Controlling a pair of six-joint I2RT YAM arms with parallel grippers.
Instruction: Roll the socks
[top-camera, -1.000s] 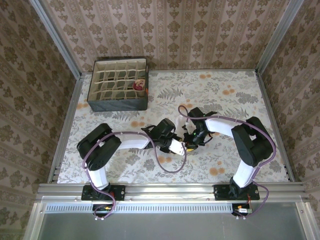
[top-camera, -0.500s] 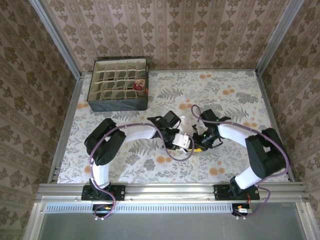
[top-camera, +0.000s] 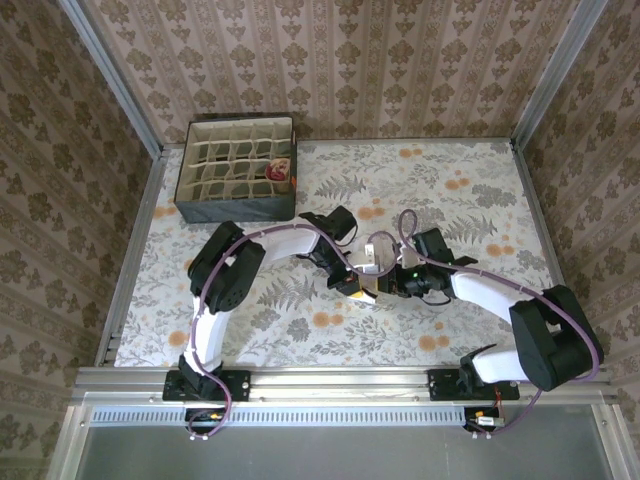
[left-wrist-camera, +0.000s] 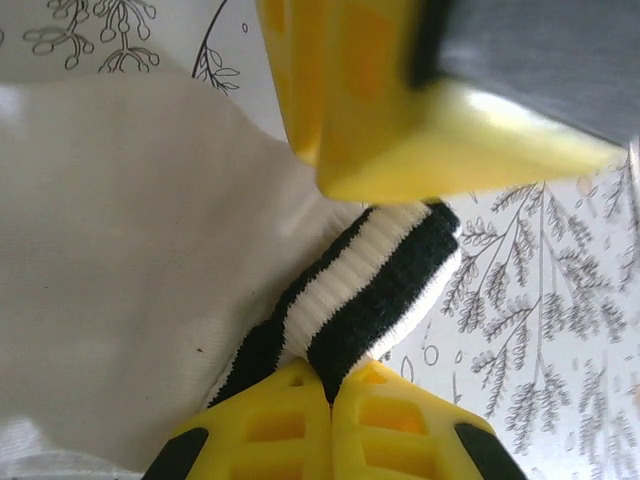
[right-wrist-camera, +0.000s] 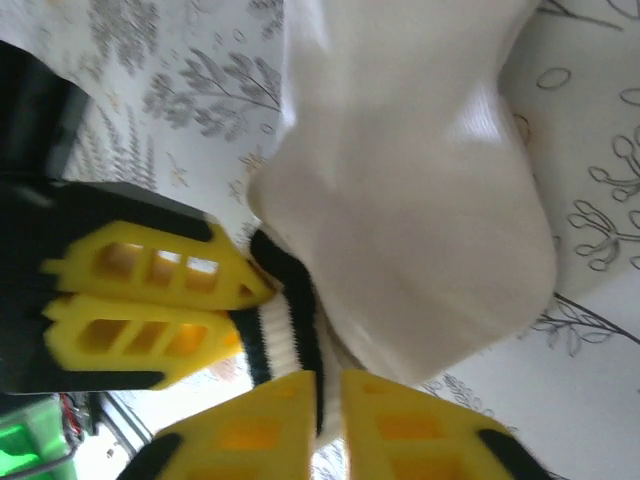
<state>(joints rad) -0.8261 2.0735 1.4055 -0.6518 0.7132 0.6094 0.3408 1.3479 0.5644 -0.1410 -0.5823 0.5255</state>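
A cream sock (top-camera: 373, 253) with dark cuff stripes hangs between both grippers over the middle of the table. In the left wrist view my left gripper (left-wrist-camera: 331, 385) is shut on the black-and-white striped cuff (left-wrist-camera: 385, 270), and the cream body (left-wrist-camera: 120, 260) spreads out to the left. My right gripper (right-wrist-camera: 331, 388) is slightly open at the same cuff (right-wrist-camera: 285, 330) right beside the left fingers (right-wrist-camera: 150, 300), with the cream body (right-wrist-camera: 410, 190) bulging above. From above, the left gripper (top-camera: 360, 289) and right gripper (top-camera: 386, 287) meet tip to tip.
A grey compartment box (top-camera: 190, 195) stands at the back left, with a maroon and tan bundle (top-camera: 280, 172) in one cell. The floral tablecloth (top-camera: 470, 190) is bare at the right. Patterned walls close in three sides.
The left gripper has shut on the striped cuff. The right gripper has opened slightly at the cuff. The right gripper has shifted right and slightly away.
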